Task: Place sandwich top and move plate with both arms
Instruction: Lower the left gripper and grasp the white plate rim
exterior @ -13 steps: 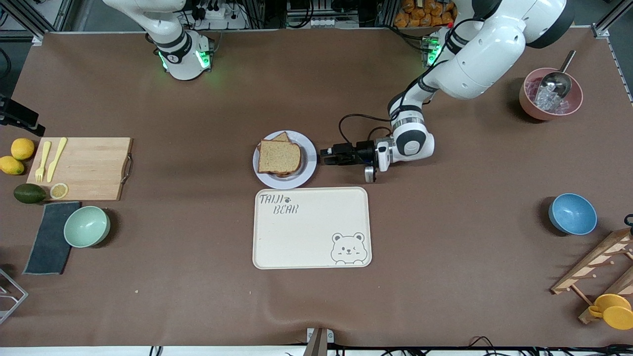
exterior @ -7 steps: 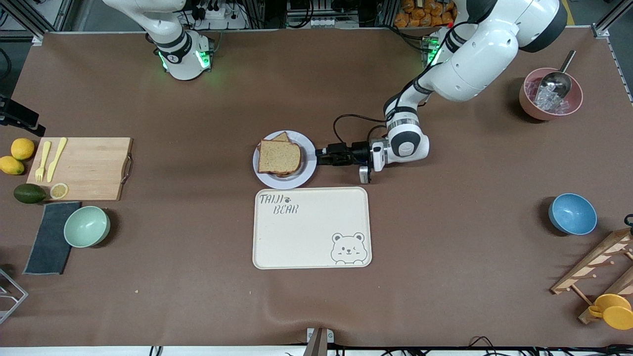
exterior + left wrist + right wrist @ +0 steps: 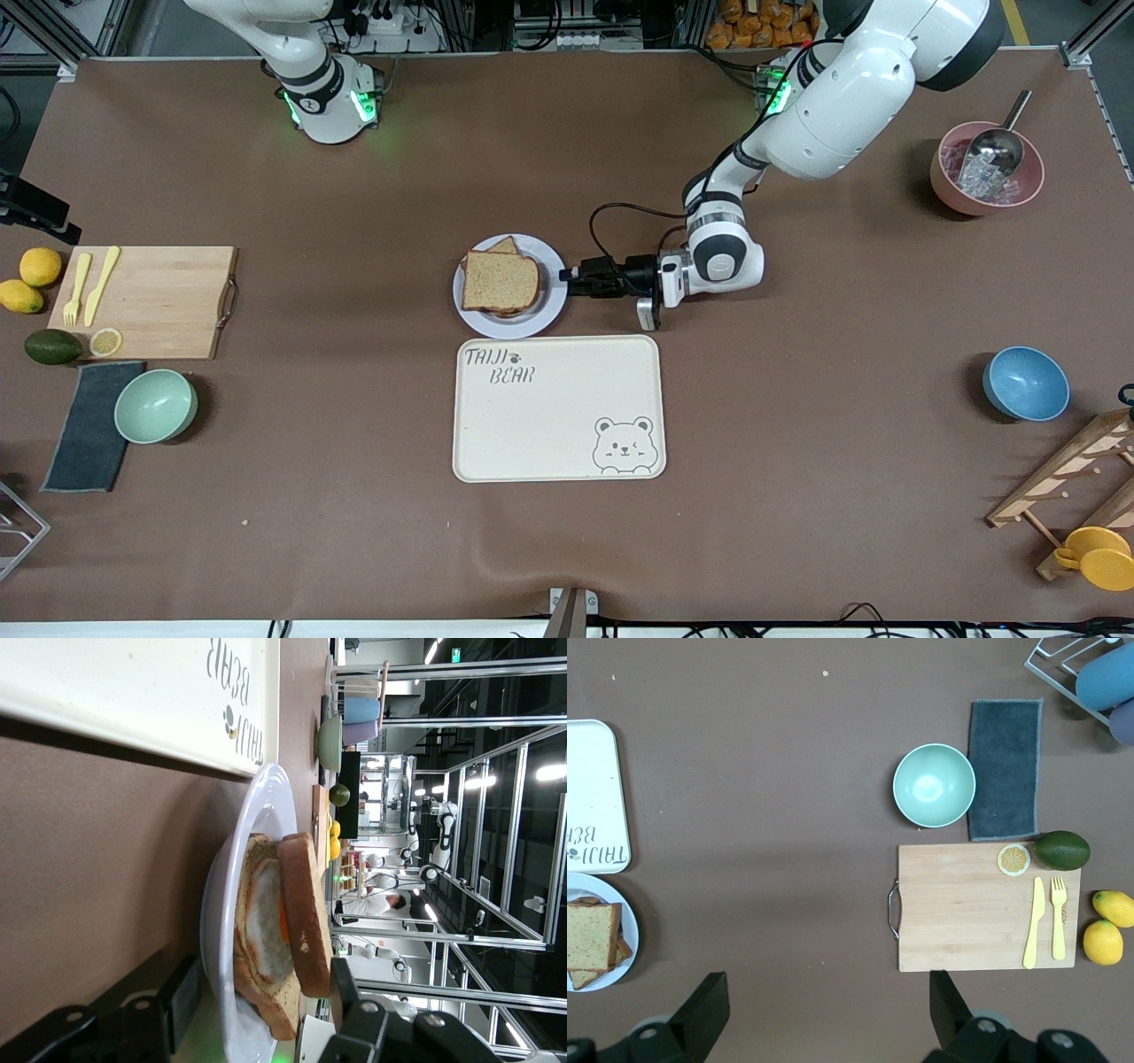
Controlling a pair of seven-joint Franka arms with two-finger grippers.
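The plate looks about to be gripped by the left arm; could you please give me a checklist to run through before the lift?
1. Sandwich top resting on the egg slice: ok.
2. Plate flat on the table, beside the tray: ok.
3. Left gripper at the plate's rim, jaws either side of it: ok.
4. Jaws shut on the rim: not ok.
5. Right gripper at the plate: not ok, it waits high over the table, open.

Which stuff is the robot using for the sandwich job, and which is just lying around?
Using: sandwich top, plate, left gripper at the plate's rim, right gripper waiting open.
Lying around: bear tray, cutting board, green bowl, blue bowl, lemons.
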